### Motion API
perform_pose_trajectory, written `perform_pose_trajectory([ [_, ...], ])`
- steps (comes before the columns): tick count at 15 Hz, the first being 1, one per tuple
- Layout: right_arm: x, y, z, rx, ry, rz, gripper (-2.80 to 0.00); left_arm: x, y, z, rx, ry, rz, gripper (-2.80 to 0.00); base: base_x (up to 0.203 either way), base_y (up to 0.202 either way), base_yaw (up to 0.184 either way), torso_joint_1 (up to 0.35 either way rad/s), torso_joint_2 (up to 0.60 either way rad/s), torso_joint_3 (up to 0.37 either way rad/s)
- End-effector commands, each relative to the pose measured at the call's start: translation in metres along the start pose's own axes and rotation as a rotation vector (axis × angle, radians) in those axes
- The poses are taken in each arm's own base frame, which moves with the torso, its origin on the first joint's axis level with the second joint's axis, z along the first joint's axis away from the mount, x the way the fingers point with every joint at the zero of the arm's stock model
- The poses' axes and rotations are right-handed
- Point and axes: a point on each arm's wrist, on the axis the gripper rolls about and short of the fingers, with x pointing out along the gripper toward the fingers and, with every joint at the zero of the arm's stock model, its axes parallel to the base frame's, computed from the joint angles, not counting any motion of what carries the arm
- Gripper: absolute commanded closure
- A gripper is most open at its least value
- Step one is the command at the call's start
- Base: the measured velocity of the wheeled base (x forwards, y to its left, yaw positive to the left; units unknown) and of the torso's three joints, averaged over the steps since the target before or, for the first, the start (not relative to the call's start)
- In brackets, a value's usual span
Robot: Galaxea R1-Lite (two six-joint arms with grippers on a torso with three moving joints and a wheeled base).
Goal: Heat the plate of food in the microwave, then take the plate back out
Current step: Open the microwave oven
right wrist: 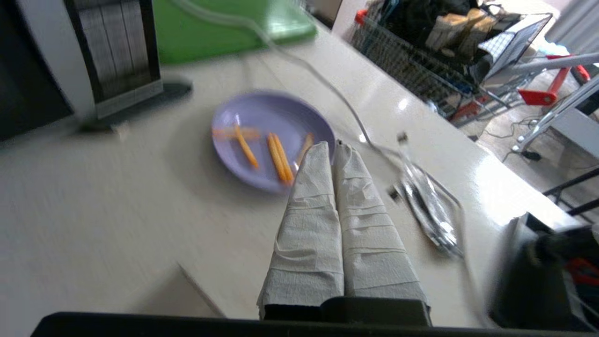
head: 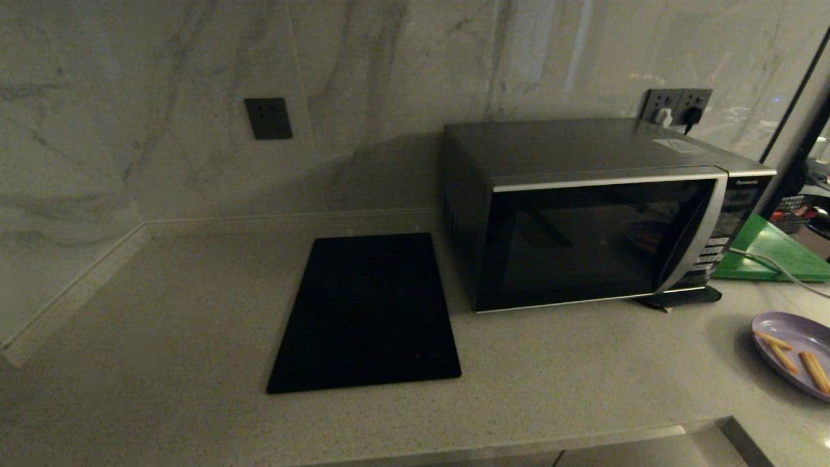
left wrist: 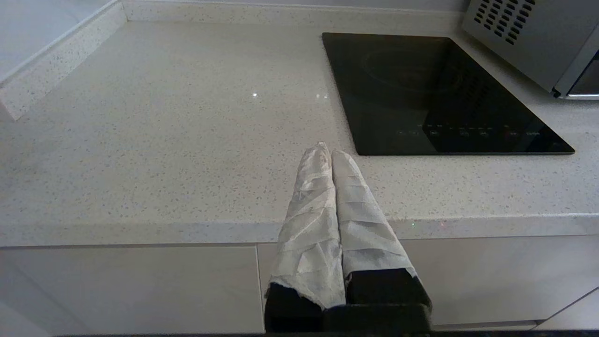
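The microwave [head: 596, 214] stands at the back right of the counter with its dark glass door closed; its corner [left wrist: 538, 42] also shows in the left wrist view. The light-purple plate of food [head: 794, 353] lies at the counter's right edge with orange sticks on it, and shows in the right wrist view as plate [right wrist: 269, 138]. My right gripper [right wrist: 333, 145] is shut and empty, its tips still short of the plate. My left gripper [left wrist: 327, 150] is shut and empty, hovering over the counter's front edge left of the black slab. Neither arm shows in the head view.
A flat black slab [head: 366, 311] lies left of the microwave. A green board [head: 771, 253] lies flat to the right of the microwave. A grey cable [right wrist: 327, 79] and metal utensils [right wrist: 428, 210] lie right of the plate. A wire cart [right wrist: 421, 51] stands beyond the counter.
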Motion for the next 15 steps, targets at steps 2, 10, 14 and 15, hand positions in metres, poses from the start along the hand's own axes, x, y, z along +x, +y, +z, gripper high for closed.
perform_pose_trajectory([
  [2,0.052,0.058,0.000,0.035,-0.030,-0.113,0.00,0.000,0.000,0.000,-0.001,0.000,0.001,0.00,0.000,0.000,0.000,0.000,0.00,0.000],
  [10,0.070,0.130,-0.002,0.167,-0.143,-0.218,-2.80,0.000,0.000,0.000,-0.001,0.001,0.001,0.00,0.000,0.000,0.000,0.000,0.00,0.000],
  [14,0.072,0.151,0.001,0.220,-0.166,-0.180,-2.80,0.000,0.000,0.000,-0.001,0.001,0.001,0.00,0.000,0.000,0.000,0.000,0.00,0.000],
  [15,0.075,0.158,0.003,0.272,-0.187,-0.176,-2.80,0.000,0.000,0.000,-0.001,0.000,0.001,0.00,0.000,0.000,0.000,0.000,0.00,0.000],
])
